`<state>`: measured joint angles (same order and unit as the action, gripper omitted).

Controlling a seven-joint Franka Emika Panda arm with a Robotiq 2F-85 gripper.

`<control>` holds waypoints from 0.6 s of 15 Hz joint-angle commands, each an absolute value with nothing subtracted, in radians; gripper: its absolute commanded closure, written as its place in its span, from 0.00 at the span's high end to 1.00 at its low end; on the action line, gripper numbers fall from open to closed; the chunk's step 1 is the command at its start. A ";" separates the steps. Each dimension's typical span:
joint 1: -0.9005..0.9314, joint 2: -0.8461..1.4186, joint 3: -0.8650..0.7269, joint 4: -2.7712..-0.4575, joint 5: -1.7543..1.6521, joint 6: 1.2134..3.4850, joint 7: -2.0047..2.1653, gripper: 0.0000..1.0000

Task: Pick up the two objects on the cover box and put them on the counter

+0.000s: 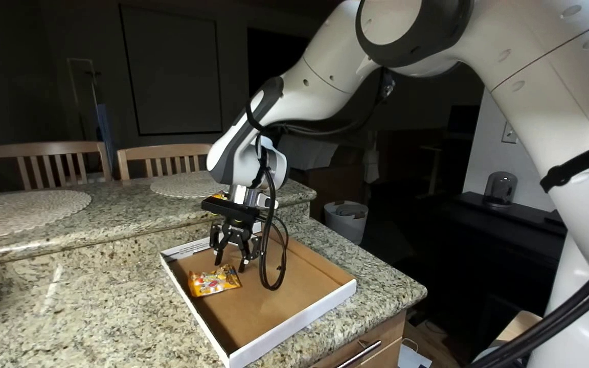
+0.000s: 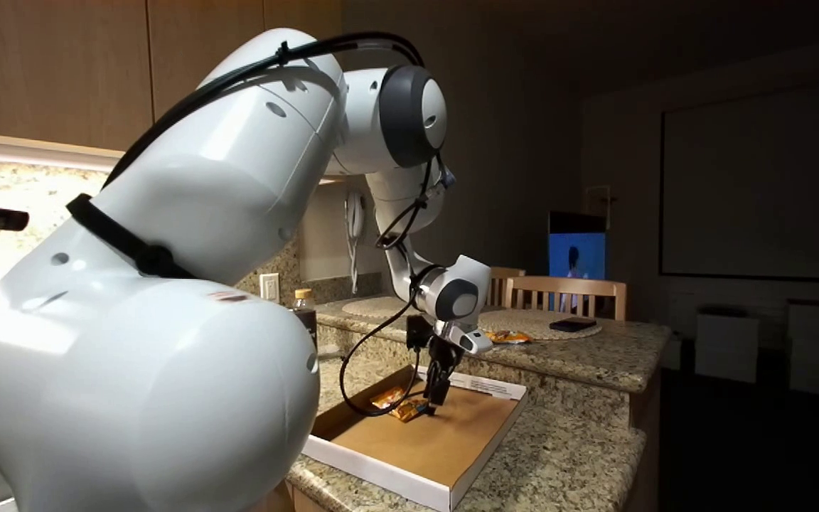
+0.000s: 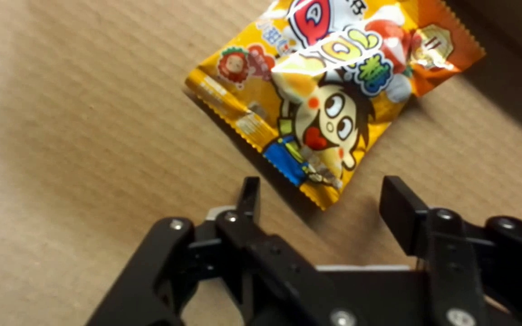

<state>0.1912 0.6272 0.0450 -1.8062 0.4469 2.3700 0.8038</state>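
Wrist view: the gripper [image 3: 321,192] is spread, a corner of the orange candy packet [image 3: 329,99] seen between its parted fingertips [image 3: 400,212]. The packet is laid near a wall of the cardboard tray [image 1: 274,312], over which a black cable loop [image 1: 263,260] is hung. Beyond, on the raised granite counter [image 2: 608,353], a second packet [image 2: 507,337] is set at the edge of a woven placemat [image 2: 523,321] bearing a phone [image 2: 573,324]; wooden chairs [image 2: 566,285] are seen behind.
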 commanded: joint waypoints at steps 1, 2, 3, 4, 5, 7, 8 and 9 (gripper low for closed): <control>0.187 0.622 0.047 -1.793 0.422 2.335 0.832 0.40; 0.192 0.618 0.046 -1.795 0.418 2.336 0.834 0.34; 0.194 0.617 0.047 -1.797 0.415 2.338 0.832 0.27; 0.197 0.615 0.046 -1.799 0.411 2.339 0.833 0.25; 0.199 0.615 0.046 -1.801 0.408 2.340 0.835 0.43; 0.202 0.612 0.046 -1.803 0.404 2.341 0.835 0.62; 0.204 0.611 0.046 -1.805 0.404 2.341 0.835 0.69; 0.206 0.610 0.046 -1.806 0.402 2.341 0.836 0.74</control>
